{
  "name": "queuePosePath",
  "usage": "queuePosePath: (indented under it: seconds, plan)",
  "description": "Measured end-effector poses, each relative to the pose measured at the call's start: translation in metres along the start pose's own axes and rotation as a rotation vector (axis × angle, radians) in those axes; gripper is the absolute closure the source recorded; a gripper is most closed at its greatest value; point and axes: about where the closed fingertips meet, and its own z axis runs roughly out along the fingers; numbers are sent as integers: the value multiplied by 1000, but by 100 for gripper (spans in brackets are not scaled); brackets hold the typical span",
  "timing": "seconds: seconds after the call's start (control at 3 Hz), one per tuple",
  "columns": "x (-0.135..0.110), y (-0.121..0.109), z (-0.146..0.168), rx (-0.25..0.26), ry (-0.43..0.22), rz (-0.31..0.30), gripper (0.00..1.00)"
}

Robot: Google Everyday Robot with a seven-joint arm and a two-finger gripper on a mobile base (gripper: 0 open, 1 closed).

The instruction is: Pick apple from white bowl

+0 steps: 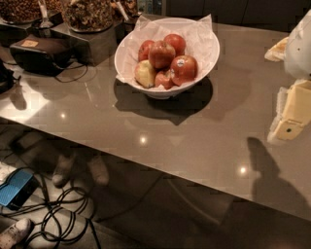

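The white bowl (204, 56), lined with crumpled white paper, stands on the grey table at the back middle. It holds several apples. The dark red apple (162, 53) with no sticker sits on top in the centre of the pile. A red apple with a white sticker (183, 68) lies to its right, and a pale yellow-green apple (145, 73) lies at the front left. My gripper (287, 127), cream-coloured below a white arm, hangs at the far right edge of the view, well to the right of the bowl and apart from it.
A black device (41, 53) with a cable lies at the back left. Containers of snacks (87, 14) stand behind it. A yellowish finger of my gripper shows at the back right. The table's front edge (146, 168) runs diagonally. Cables (63, 214) and a blue box (14, 187) are on the floor.
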Motion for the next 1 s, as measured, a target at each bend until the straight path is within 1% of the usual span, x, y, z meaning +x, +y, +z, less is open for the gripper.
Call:
queuePosePath:
  seconds: [0.33,0.67,1.0]
  plan:
    - [0,0,0,0,0,0,0]
    - [-7,-1,-8,22,18,40,0]
    - [-31,1,-20,63,60,78,0]
